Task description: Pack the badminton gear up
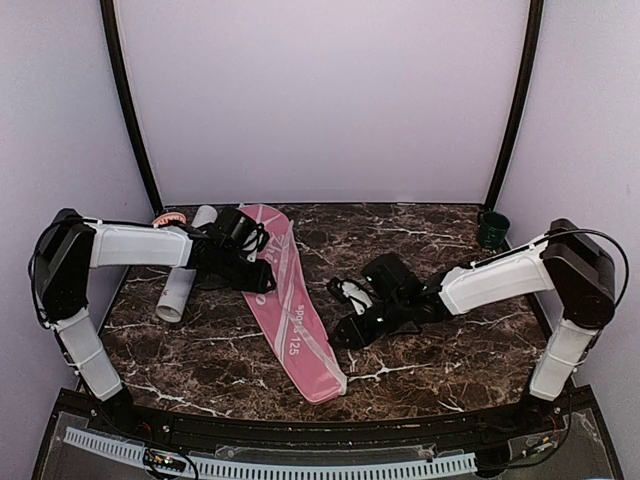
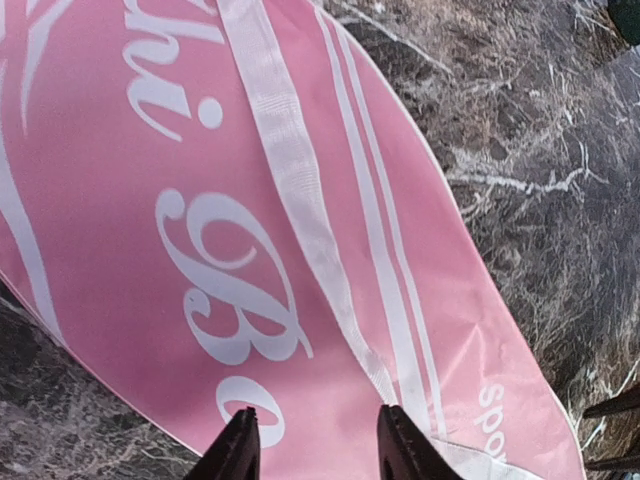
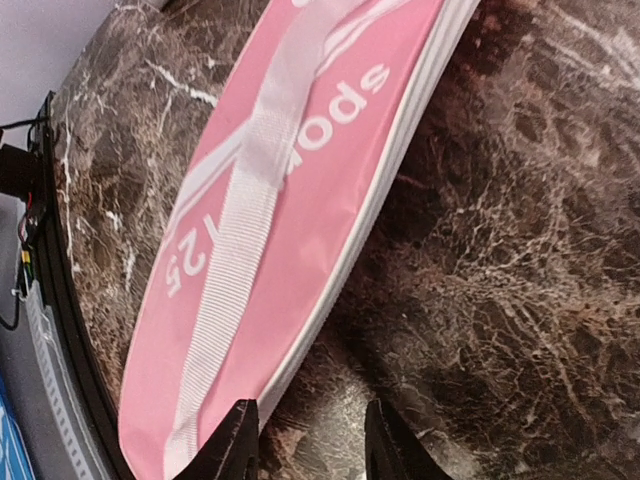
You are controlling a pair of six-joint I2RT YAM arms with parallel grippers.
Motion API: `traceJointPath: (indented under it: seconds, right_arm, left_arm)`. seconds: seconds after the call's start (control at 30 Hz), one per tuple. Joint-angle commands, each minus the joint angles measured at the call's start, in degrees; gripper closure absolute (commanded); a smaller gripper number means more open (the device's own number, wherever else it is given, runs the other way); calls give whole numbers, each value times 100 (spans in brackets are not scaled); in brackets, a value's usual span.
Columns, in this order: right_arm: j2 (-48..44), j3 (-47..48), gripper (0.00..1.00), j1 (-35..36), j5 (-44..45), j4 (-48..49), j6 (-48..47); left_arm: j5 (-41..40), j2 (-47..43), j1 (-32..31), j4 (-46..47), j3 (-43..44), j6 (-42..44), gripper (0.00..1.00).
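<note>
The long pink bag [image 1: 296, 318] lies flat on the marble table, running from back centre to the front. It fills the left wrist view [image 2: 200, 230] and shows in the right wrist view [image 3: 290, 190]. My left gripper [image 1: 262, 275] hovers open and empty over the bag's wide upper part [image 2: 315, 445]. My right gripper [image 1: 342, 335] is open and empty, low over the table at the bag's right edge [image 3: 308, 440]. The white cardboard tube [image 1: 183, 282] lies left of the bag, partly under my left arm. No rackets show. No shuttlecock is clearly visible.
A dark green cup [image 1: 492, 230] stands at the back right corner. A small pink-red object [image 1: 160, 217] peeks out behind my left arm. White walls close off three sides.
</note>
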Motion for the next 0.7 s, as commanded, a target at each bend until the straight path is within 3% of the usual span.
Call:
traceJointPath:
  seconds: [0.0,0.13,0.43,0.5,0.6,0.67]
  right_arm:
    - [348,4,66,-1,-288,413,28]
    - [653,-19,74,7,-490,773,175]
    - [1124,117,76,289,-676,1396,522]
    - [1241,186,76,383,-676,1547,638]
    - [1422,376,76,517,-700,1773,812]
    - [1549,603,76,616,-676,1845,925]
  left_arm:
    - [510,-128,-26,752,-273,-363,56]
    - [753,125,-24,1048,-311,-570,56]
    - [670,767,-24,795,114,-684,59]
    - [470,844,-24,525,339,-645,70]
    - [429,792,-253,510,478,-589,96]
    - [413,726,-344,532,610,-522,100]
